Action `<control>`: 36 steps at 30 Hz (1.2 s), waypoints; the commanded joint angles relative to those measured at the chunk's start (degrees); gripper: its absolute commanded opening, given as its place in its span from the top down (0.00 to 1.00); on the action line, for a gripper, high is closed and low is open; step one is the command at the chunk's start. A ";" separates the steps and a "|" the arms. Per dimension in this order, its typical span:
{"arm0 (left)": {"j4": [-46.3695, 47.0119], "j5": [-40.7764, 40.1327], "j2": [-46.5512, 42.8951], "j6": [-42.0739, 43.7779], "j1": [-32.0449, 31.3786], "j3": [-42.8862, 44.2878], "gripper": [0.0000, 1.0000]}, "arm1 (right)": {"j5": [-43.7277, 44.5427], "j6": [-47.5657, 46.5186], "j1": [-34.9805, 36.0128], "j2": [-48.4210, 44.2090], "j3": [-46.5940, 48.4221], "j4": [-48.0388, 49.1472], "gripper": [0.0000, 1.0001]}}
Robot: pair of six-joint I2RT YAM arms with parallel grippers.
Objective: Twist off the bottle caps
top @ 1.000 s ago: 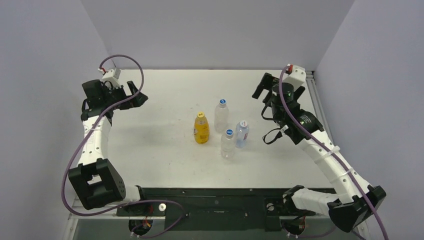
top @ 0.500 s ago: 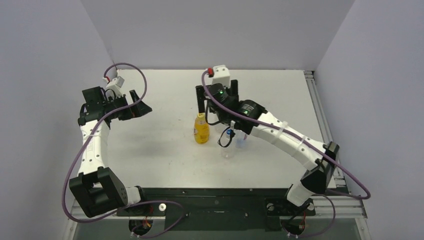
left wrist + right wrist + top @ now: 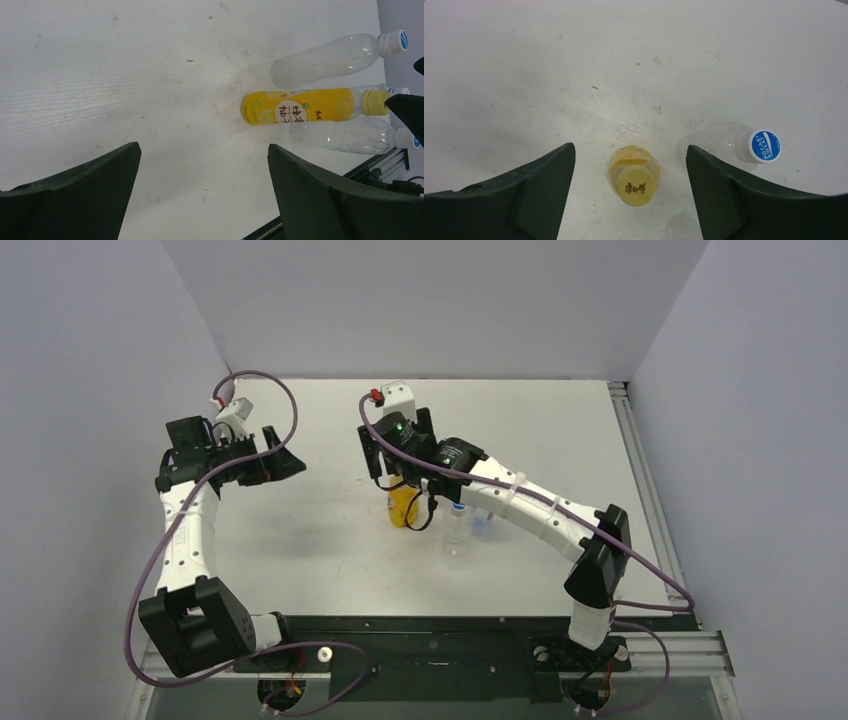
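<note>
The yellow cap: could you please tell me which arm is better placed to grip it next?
Right. The right gripper, open, hangs above the yellow cap, framed between its fingers; the left gripper, also open, stands well aside from the bottles.

Four small bottles stand upright, clustered close together mid-desk, all capped. Yellow-orange bottle: printed label, yellow cap with dark lettering. Clear bottle on one side, second clear bottle on other, each with blue-topped white cap. Fourth bottle mostly hidden behind them.
</note>
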 commanded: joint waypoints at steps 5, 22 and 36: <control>-2.20 3.28 -0.93 3.99 0.49 2.27 0.03 | -0.93 2.00 0.60 -1.05 -4.55 3.06 0.28; -5.61 6.24 -2.15 6.13 0.28 2.72 0.04 | 1.13 2.91 2.20 -3.83 -10.76 6.39 0.61; -30.80 29.55 -10.99 49.01 -6.40 3.05 0.04 | 0.05 3.68 4.67 -10.29 -6.85 5.98 0.81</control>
